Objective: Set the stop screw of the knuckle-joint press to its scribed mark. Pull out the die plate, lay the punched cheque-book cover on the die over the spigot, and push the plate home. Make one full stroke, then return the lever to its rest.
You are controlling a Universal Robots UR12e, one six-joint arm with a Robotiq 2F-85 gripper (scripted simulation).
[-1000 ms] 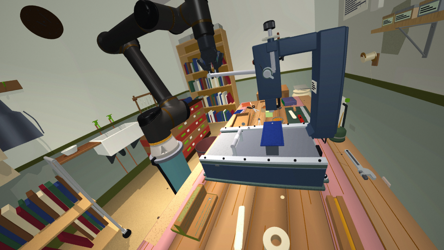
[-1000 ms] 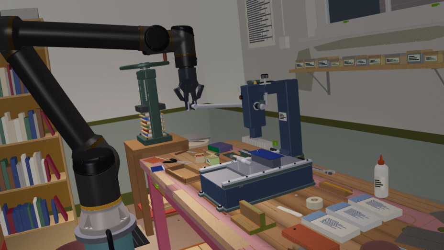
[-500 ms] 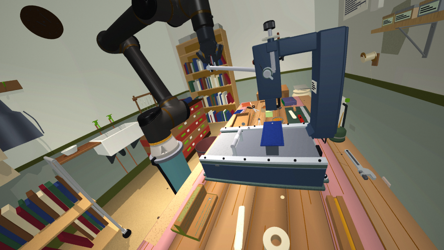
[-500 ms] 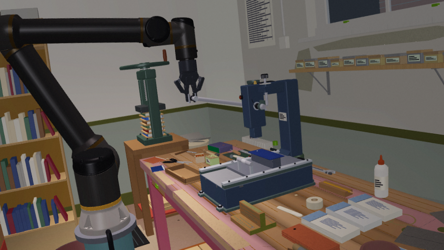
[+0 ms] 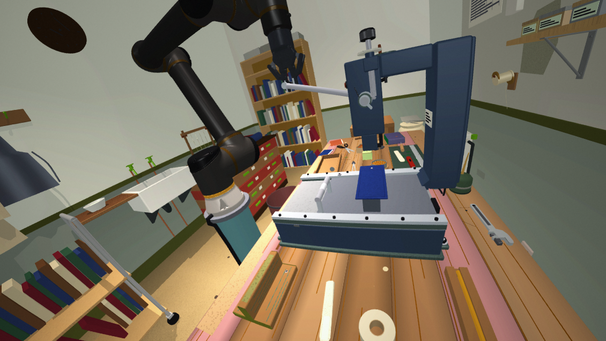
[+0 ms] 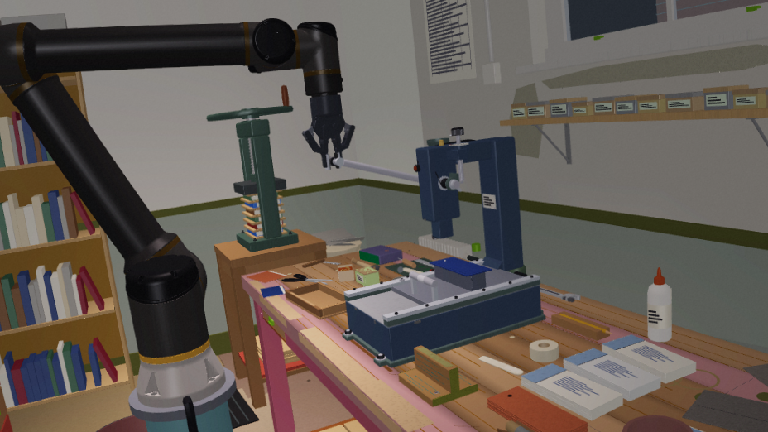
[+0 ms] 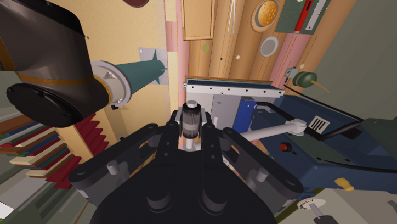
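My gripper (image 5: 287, 77) (image 6: 331, 159) (image 7: 191, 122) grips the knurled end of the press lever (image 5: 316, 89) (image 6: 376, 170) (image 7: 271, 131), high above the bench's left edge. The pale lever runs from my fingers, sloping slightly down, to the head of the dark blue knuckle-joint press (image 5: 407, 110) (image 6: 470, 199). The stop screw (image 5: 367, 40) (image 6: 457, 134) with its black knob stands on top of the head. The blue cheque-book cover (image 5: 372, 182) (image 6: 461, 266) lies on the die, on the grey die plate (image 5: 360, 197) (image 6: 429, 293) under the ram.
The press frame rises just right of my gripper. A green screw press (image 6: 260, 177) stands on a side table behind me. Scissors (image 6: 301, 278), a wooden tray (image 6: 317, 299), a tape roll (image 6: 542, 350), a glue bottle (image 6: 659, 307) and stacked pads (image 6: 609, 372) lie about the bench.
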